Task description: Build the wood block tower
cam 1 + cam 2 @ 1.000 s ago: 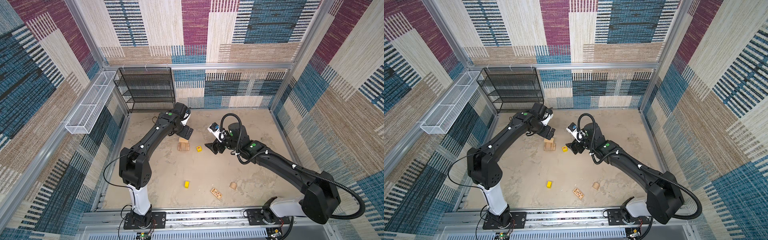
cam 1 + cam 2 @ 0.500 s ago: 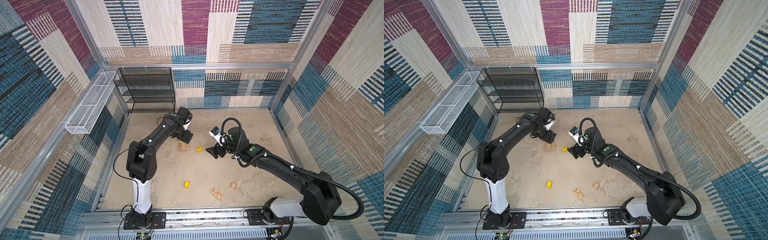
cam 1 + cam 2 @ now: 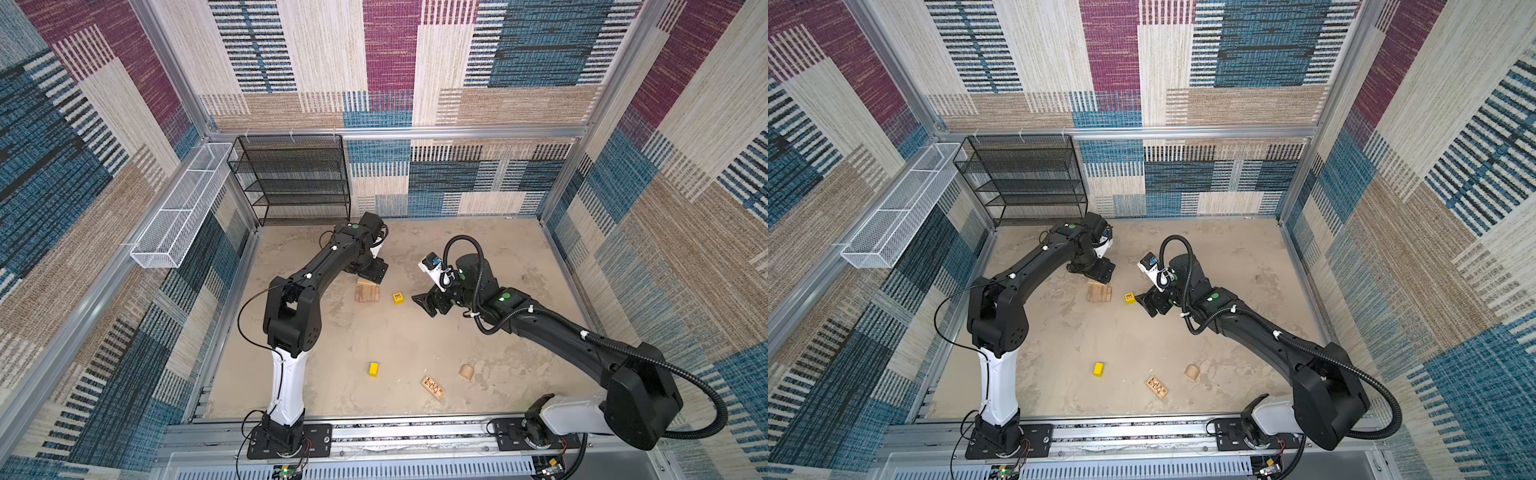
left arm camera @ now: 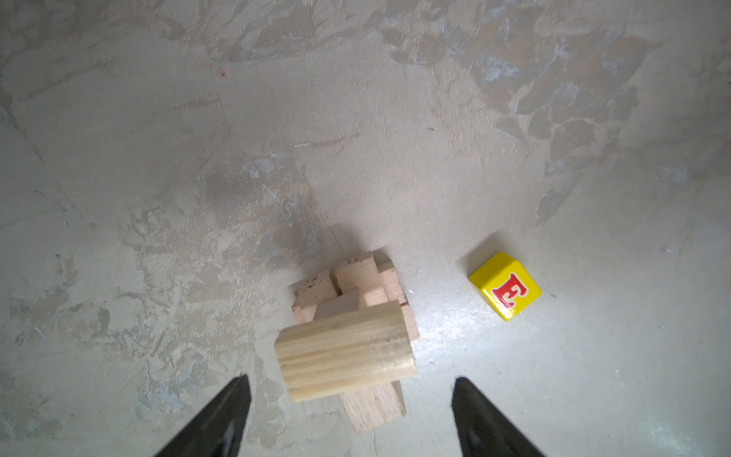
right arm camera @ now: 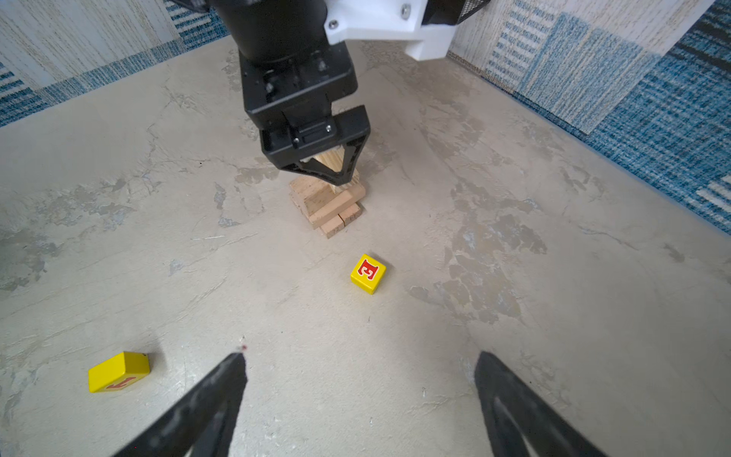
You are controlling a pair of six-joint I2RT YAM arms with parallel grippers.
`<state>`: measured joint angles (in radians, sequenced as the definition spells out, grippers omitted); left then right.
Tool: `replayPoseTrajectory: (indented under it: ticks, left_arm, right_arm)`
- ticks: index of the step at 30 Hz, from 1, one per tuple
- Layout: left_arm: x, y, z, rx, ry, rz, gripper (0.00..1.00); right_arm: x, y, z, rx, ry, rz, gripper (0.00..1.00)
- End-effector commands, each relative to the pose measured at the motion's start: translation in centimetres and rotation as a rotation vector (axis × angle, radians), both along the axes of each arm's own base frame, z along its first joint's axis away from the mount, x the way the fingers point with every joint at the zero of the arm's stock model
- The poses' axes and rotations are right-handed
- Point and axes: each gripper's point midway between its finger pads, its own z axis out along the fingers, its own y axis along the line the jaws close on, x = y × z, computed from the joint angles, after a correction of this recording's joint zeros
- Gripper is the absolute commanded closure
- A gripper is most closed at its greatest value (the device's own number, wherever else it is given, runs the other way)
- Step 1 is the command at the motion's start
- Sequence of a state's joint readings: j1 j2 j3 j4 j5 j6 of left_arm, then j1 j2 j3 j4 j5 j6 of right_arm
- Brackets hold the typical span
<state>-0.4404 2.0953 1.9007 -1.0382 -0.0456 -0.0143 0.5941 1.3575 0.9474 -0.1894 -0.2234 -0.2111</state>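
Stacking step. Left tool [image 4: 350, 381] spread wide astride tower [image 4: 356, 277] top block [image 4: 344, 352], lower centre, gripping nothing. Right tool [image 5: 360, 355] spread, empty; next: square pinch on yellow E block [image 5: 368, 274].

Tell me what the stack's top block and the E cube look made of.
Top block: bare, unfinished pale wood, going by its visible grain lines. E cube: probably wood under glossy yellow paint; it shows shine and a red printed letter, no grain.

Stereo pair, high, both top views steeply down over the whole floor [image 3: 415, 345]; left wrist, close above the tower [image 4: 344, 348] ahead of the left gripper [image 4: 351, 378]; right wrist, low, oblique, farther back, sharing tower and lettered yellow block [image 5: 368, 274]
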Motion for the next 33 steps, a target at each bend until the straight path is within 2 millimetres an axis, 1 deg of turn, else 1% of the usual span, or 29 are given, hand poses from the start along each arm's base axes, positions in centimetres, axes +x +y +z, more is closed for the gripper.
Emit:
replayPoseTrajectory:
  ticks: [1, 11, 18, 33]
  left_arm:
    - [-0.2, 0.0, -0.1, -0.005, 0.023, 0.038, 0.17]
    - [-0.1, 0.3, -0.5, 0.004, 0.033, 0.087, 0.19]
    - [-0.2, 0.3, -1.2, 0.009, 0.051, 0.1, 0.2]
    - [0.0, 0.6, -1.7, 0.033, 0.061, 0.14, 0.22]
  right_arm:
    - [0.5, -0.3, 0.2, -0.013, -0.02, -0.02, 0.08]
    - [0.4, -0.4, -0.3, -0.027, -0.016, -0.021, 0.08]
    - [0.4, -0.4, -0.3, -0.03, -0.017, -0.017, 0.08]
    - [0.2, -0.5, -0.7, -0.042, -0.013, -0.013, 0.08]
